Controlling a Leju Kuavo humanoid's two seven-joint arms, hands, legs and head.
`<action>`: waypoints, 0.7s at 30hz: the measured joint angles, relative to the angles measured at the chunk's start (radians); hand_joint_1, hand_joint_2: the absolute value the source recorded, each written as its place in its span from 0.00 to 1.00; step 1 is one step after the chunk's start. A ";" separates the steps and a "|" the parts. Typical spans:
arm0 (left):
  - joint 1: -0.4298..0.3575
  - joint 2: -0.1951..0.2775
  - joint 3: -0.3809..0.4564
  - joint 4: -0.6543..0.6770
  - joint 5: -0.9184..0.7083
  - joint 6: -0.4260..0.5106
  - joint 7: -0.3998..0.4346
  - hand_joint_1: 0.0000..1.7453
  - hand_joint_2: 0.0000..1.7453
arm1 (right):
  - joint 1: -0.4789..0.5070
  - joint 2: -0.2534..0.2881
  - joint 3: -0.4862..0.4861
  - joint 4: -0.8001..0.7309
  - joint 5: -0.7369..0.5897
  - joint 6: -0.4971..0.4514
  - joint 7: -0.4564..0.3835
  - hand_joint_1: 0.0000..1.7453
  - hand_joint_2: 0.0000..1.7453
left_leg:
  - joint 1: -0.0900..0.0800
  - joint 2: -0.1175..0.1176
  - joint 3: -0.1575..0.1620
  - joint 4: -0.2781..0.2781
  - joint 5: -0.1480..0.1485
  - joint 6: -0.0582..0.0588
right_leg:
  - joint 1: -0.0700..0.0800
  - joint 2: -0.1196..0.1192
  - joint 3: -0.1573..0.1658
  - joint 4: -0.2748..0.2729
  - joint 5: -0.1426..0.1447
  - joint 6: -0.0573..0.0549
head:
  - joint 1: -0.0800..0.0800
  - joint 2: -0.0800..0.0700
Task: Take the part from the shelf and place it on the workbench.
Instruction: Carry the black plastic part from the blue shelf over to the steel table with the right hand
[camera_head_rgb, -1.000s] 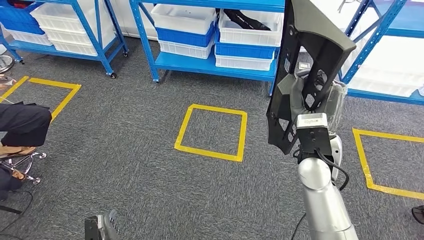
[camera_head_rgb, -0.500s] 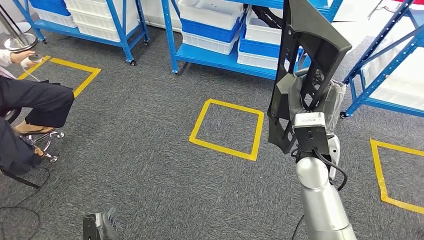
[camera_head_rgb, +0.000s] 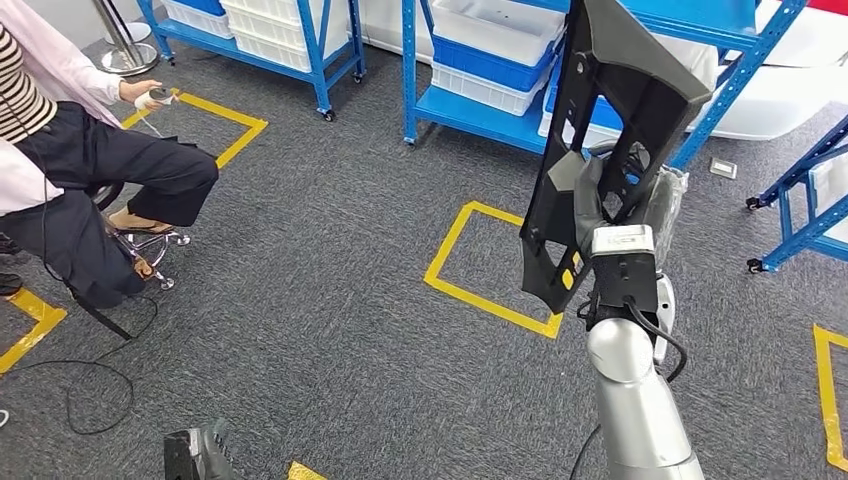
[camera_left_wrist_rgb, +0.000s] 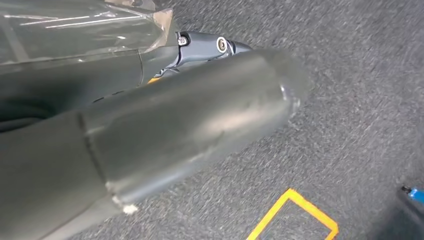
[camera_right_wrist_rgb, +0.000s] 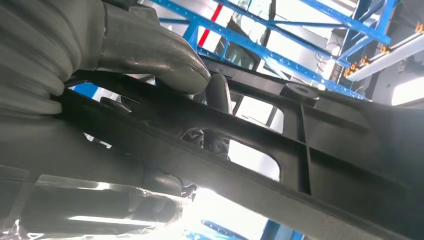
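Head view first: the whole floor scene has slid right and nearer between the earlier pictures and now, so I read that as the robot turning left, not things moving. Blue shelving (camera_head_rgb: 420, 60) with white bins is now far, and swinging off to the right; a seated person (camera_head_rgb: 90, 190) has come into the near left, holding a small device. One yellow floor square (camera_head_rgb: 495, 265) sits mid-scene. No workbench yet, so I judge the carry is under way and the turn away from the shelf unfinished.

The part (camera_head_rgb: 600, 150), a large black ribbed plastic panel, stands upright in front of the right arm, held the same as before. My right hand (camera_head_rgb: 615, 200) grips it through an opening; in the right wrist view the thumb (camera_right_wrist_rgb: 150, 55) lies over a rib of the part (camera_right_wrist_rgb: 280, 150), fingers wrapped behind.

Left hand (camera_left_wrist_rgb: 165, 125): left wrist view is blurred, thumb close to lens, over carpet. Holding nothing I can see, but spread or curled I cannot tell.

Part's top edge is cut off. Small grey object (camera_head_rgb: 722, 168) far right on the carpet, unidentifiable.
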 joint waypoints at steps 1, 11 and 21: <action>0.001 0.002 0.002 0.000 -0.002 0.000 -0.001 0.00 0.00 | 0.000 0.002 0.000 -0.001 -0.003 0.003 -0.001 1.00 1.00 | -0.002 0.015 -0.011 0.023 -0.016 -0.006 | -0.007 -0.009 0.005 -0.008 0.004 -0.004 | -0.001 0.000; 0.004 0.015 0.015 0.000 -0.009 -0.010 -0.004 0.00 0.00 | 0.017 0.008 -0.003 -0.002 -0.019 0.012 -0.006 1.00 1.00 | 0.057 0.138 -0.018 0.036 -0.009 -0.079 | -0.030 -0.085 0.007 0.010 -0.017 0.028 | -0.008 0.000; 0.007 0.017 0.030 0.000 -0.009 -0.010 -0.009 0.00 0.00 | 0.022 0.013 -0.006 -0.004 -0.030 0.021 -0.008 1.00 1.00 | 0.037 0.069 -0.010 0.006 0.001 -0.006 | -0.029 -0.040 -0.137 0.313 -0.155 0.053 | 0.003 0.000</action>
